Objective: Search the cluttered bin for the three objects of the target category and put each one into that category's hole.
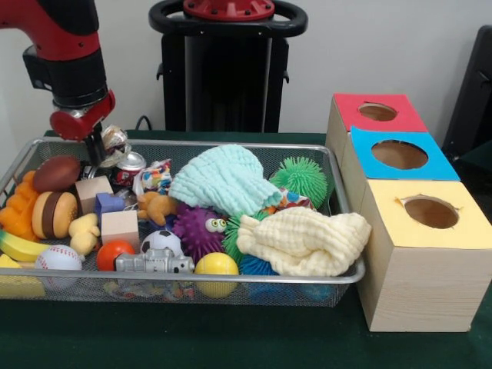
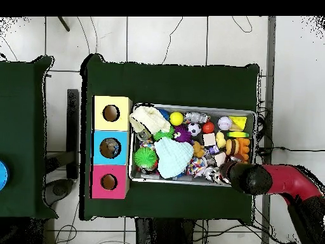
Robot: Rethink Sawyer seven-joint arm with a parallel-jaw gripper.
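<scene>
The bin [image 1: 231, 278] of silver wire mesh stands on the green table, full of toys; it also shows in the overhead view [image 2: 190, 106]. The red-topped hole [image 1: 377, 112] is the farthest of three boxes to the bin's right, and in the overhead view [image 2: 108, 182] it is at the lower left. My gripper [image 1: 96, 154] hangs low over the bin's far left corner, and in the overhead view [image 2: 227, 173] it is at the bin's lower right. A crumpled shiny wrapper [image 1: 115, 139] sits right beside it, above a crushed red can [image 1: 129, 165]. I cannot tell whether the wrapper is held.
The blue-topped hole [image 1: 399, 154] and yellow-topped hole [image 1: 431, 211] stand nearer the camera. In the bin lie a mint cloth [image 1: 223, 181], a pale yellow cloth [image 1: 304, 242], a purple spiky ball [image 1: 196, 227], a brown football [image 1: 55, 173], a hamburger toy [image 1: 54, 214] and wooden blocks [image 1: 119, 227].
</scene>
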